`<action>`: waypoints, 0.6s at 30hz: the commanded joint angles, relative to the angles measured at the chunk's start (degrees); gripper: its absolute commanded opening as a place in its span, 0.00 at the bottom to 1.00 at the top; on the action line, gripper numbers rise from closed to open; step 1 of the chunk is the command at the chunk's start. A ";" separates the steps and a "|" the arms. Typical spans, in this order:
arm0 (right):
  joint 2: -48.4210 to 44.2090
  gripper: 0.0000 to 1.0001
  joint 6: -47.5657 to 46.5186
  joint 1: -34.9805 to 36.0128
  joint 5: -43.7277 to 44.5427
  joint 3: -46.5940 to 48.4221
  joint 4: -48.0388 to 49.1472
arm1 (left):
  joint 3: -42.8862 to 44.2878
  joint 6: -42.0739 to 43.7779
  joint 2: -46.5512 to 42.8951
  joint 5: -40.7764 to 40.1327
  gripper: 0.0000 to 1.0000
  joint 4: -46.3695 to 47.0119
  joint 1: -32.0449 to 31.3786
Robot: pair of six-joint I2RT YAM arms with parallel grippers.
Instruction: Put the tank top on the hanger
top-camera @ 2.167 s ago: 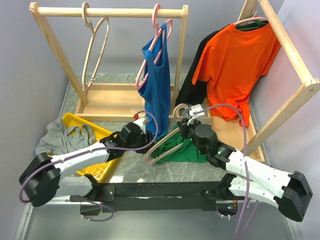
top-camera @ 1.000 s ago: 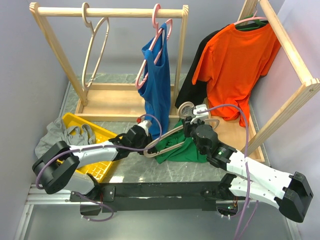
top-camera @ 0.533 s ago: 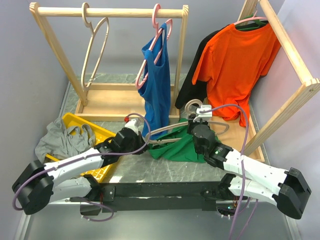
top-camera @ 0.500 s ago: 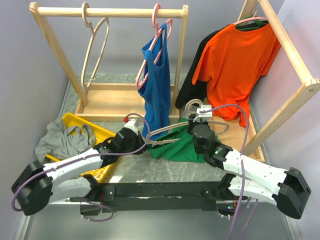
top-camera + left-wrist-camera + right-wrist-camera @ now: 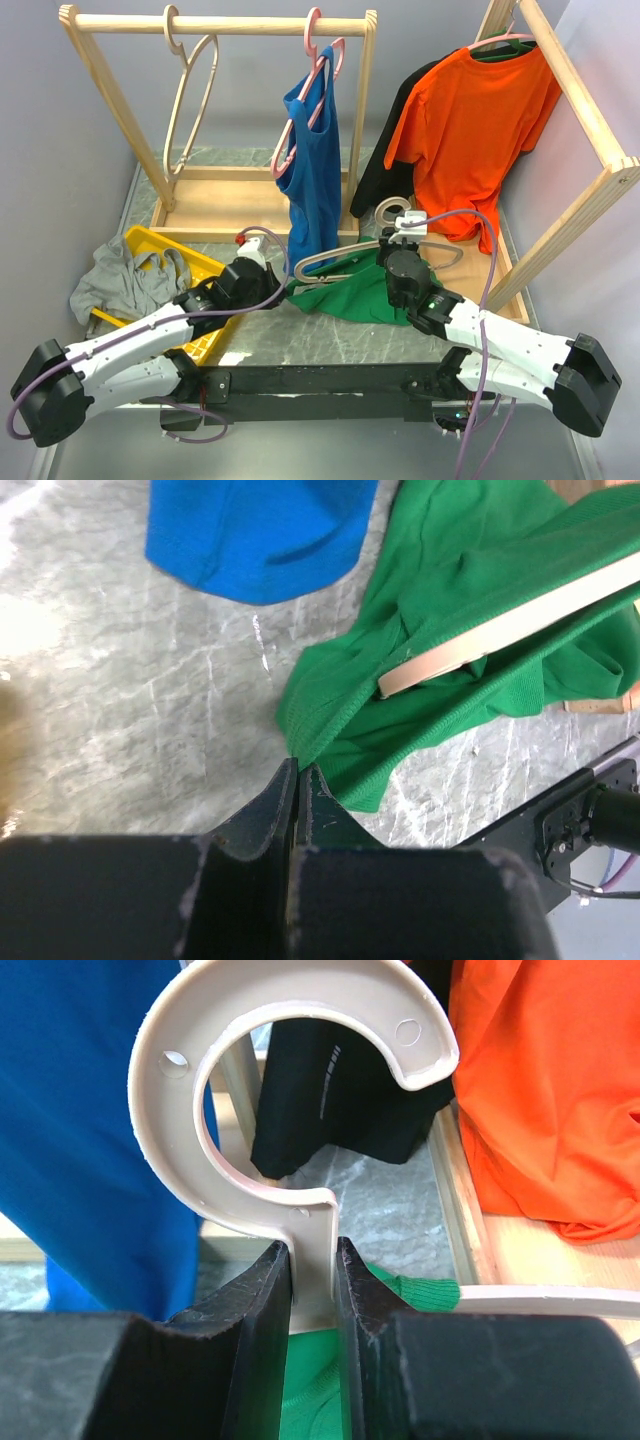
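While the right gripper (image 5: 313,1252) clamps the hanger (image 5: 162,1100) by its neck just under the hook, the hook points to 12 o'clock. Its long bar runs roughly 9 to 3 o'clock (one arm tucked into green folds). The tank top (image 5: 352,298) lies mid-table. At its 9 o'clock edge, the left gripper (image 5: 297,770) pinches the hem corner, jaws fully closed.

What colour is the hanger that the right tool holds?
Pale beige round-hooked hanger, best in right wrist view.
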 commanded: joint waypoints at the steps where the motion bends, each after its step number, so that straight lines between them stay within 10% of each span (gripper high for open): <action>1: -1.67 0.00 -1.72 0.49 2.31 -0.97 3.97 | 5.08 0.11 -1.45 -3.53 0.01 -3.33 0.11; 18: 4.48 0.00 -4.80 5.40 6.97 13.00 -1.39 | 26.88 8.20 4.69 -1.78 0.01 -10.98 -2.17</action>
